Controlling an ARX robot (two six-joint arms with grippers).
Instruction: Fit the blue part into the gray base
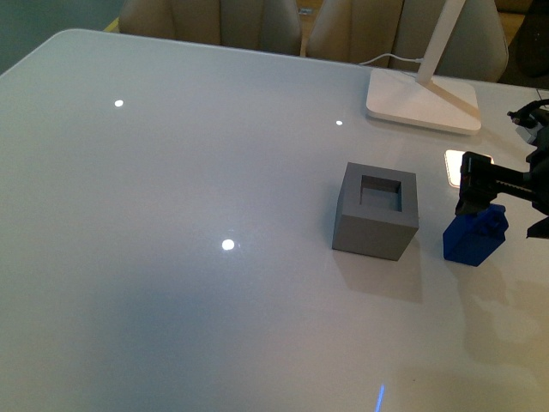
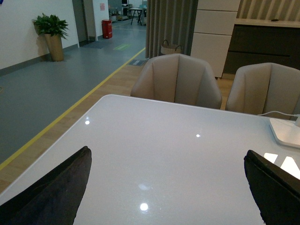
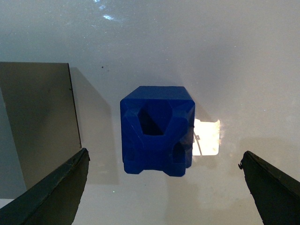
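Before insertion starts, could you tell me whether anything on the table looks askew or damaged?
Nothing stands out: the gray base sits upright, hole empty, and the blue part looks intact beside it.

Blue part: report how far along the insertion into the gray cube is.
Done: only the approach. The right gripper hovers open over the blue part, fingers clear on both sides. In hand: nothing yet. The part rests on the table beside the gray base, whose hole is empty. Left: close on it, lift, carry over the hole, push in.
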